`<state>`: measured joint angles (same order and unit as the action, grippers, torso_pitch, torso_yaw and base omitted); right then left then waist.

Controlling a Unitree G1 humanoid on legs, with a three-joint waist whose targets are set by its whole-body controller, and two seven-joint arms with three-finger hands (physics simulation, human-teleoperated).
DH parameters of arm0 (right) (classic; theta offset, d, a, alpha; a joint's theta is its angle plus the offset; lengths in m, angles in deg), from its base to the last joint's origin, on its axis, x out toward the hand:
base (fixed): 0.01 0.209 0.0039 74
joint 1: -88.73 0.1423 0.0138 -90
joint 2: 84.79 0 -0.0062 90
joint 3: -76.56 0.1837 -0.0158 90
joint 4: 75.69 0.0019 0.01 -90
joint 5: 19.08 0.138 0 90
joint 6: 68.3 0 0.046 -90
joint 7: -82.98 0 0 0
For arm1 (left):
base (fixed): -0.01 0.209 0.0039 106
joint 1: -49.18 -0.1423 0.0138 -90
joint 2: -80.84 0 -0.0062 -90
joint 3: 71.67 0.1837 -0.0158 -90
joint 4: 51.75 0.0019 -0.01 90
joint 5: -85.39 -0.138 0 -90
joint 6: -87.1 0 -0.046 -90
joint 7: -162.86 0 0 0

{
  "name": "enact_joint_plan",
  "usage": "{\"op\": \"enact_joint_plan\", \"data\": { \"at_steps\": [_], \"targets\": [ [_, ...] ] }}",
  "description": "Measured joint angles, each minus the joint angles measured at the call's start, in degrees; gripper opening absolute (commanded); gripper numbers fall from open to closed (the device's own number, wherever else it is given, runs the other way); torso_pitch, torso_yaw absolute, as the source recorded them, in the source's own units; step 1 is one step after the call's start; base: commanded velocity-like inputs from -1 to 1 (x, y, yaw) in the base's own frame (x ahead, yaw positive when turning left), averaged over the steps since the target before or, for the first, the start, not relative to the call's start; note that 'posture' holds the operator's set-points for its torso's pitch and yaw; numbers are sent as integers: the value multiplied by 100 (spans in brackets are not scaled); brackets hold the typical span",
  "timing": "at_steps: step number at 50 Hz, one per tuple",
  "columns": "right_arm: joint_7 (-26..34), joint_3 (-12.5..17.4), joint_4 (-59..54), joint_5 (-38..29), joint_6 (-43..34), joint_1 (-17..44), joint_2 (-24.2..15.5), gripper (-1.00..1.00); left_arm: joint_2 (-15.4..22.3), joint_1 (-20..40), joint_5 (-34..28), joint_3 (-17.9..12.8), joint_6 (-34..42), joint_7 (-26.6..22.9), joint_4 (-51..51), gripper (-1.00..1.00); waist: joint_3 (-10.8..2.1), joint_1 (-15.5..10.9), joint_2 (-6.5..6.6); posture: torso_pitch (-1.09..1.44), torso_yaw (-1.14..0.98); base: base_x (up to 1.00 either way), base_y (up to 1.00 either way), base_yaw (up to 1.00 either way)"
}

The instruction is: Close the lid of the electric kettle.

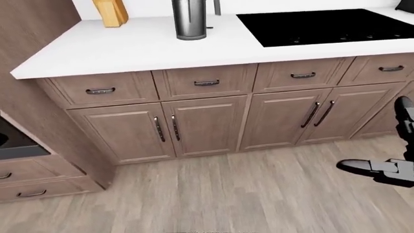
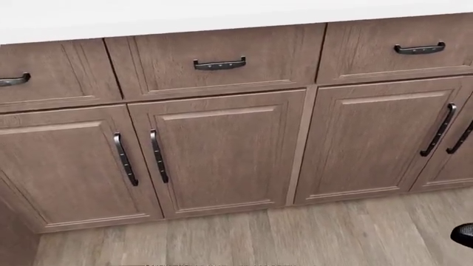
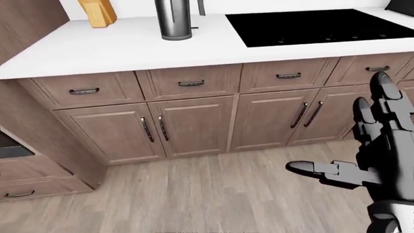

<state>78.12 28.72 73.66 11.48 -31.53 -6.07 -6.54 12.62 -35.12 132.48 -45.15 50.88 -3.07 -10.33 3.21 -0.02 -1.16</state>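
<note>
The electric kettle (image 1: 190,19) stands on the white counter (image 1: 129,46) at the view's top, lid out of frame. My right hand (image 3: 375,155) hangs spread, empty — I should step closer and raise it first.

A white countertop (image 1: 123,48) runs across the top of the left-eye view. A black cooktop (image 1: 330,26) is set flush into it at the upper right. At the upper left, a light wooden block (image 1: 111,12) stands on the counter, its top cut off by the frame edge. Below the counter runs a row of brown wood drawers (image 1: 200,81) with dark handles, and under them paired cabinet doors (image 1: 165,128) with vertical dark pulls. At the far left, a dark appliance front (image 1: 13,141) sits above more drawers. Pale wood-plank flooring (image 1: 213,194) fills the bottom of the view.
</note>
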Motion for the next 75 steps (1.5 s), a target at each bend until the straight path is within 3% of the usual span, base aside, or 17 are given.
{"op": "enact_joint_plan", "data": {
  "at_steps": [2, 4, 8, 11, 14, 15, 19, 27, 29, 31, 33, 39, 41, 45, 46, 58, 75],
  "targets": [
    [59, -43, 9, -87, 21, 20, 59, 96, 7, 1, -9, 12, -23, -20, 8, 100, -14, 7, -174, 0, 0, 0, 25, 0],
    [130, -58, -83, -186, -30, 40, 126, 97, -79, -12, 0, 83, -13, -43, -23, 100, 7, 77, -61, 0, 0, 0, 25, 0],
    [191, -46, -126, -313, -134, 65, 133, 97, -50, -7, 24, 99, 48, -72, 1, 100, -79, 53, -89, 0, 0, 0, 25, 0],
    [218, -27, -48, -364, -65, 81, 135, 97, -33, 6, -8, 43, -14, -58, -47, 100, -19, 46, 150, 0, 0, 0, 25, 0],
    [210, -73, -69, -374, -62, 87, 104, 96, -16, 12, -10, 50, -43, -70, -71, 100, -25, 65, 508, 0, 0, 0, 25, 0],
    [212, -112, -58, -366, -63, 96, 147, 96, -12, 17, -17, 48, -48, -76, -37, 100, -43, 29, 512, 0, 0, 0, 24, 0],
    [266, -219, -66, -299, -128, 53, 174, 96, -61, -26, -45, 4, 64, -29, 81, 100, -24, -34, 379, 0, 0, 0, 25, 0],
    [283, -146, -4, -443, -45, 106, 146, 97, -43, 22, -85, 94, -22, -39, -7, 100, -14, 6, -163, 0, 0, 0, 25, 0],
    [265, -148, -79, -452, -54, 71, 177, 96, -153, -15, -106, 181, -33, -84, -38, 100, 21, 71, -29, 0, 0, 0, 25, 0],
    [262, -185, -150, -493, -113, 38, 220, 96, -158, -23, -99, 208, 19, -133, -9, 100, -34, 71, -108, 0, 0, 0, 25, 0],
    [283, -207, -135, -559, -129, 75, 222, 96, -134, 2, -123, 176, 32, -140, 0, 100, -82, 53, -83, 0, 0, 0, 25, 0],
    [355, -191, -37, -628, -26, 160, 245, 96, -63, 67, -195, 119, -78, -155, -103, 100, 58, 164, 458, 0, 0, 0, 9, 0],
    [391, -243, -30, -558, -50, 110, 344, 97, -125, 34, -205, 96, -51, -149, 4, 100, 147, 94, 282, 0, 0, 0, 0, 0],
    [429, -219, -76, -504, -93, 147, 289, 96, -102, 26, -225, 83, 61, -115, 93, 100, 89, 21, -49, 0, 0, 0, 0, 0],
    [419, -194, -62, -516, -71, 162, 283, 97, -130, 19, -227, 90, 50, -113, 61, 100, 109, 23, -62, 0, 0, 0, 0, 0],
    [274, -242, -65, -506, -137, 178, 232, 96, -99, 21, -170, 91, 8, -123, -9, 100, 34, -15, 85, 0, 0, 0, 0, 0],
    [383, -306, -71, -733, -263, 277, 283, 96, -200, 31, -335, 192, -21, -211, 8, 100, 9, -4, 120, 0, 0, 0, 0, 0]
  ]
}}
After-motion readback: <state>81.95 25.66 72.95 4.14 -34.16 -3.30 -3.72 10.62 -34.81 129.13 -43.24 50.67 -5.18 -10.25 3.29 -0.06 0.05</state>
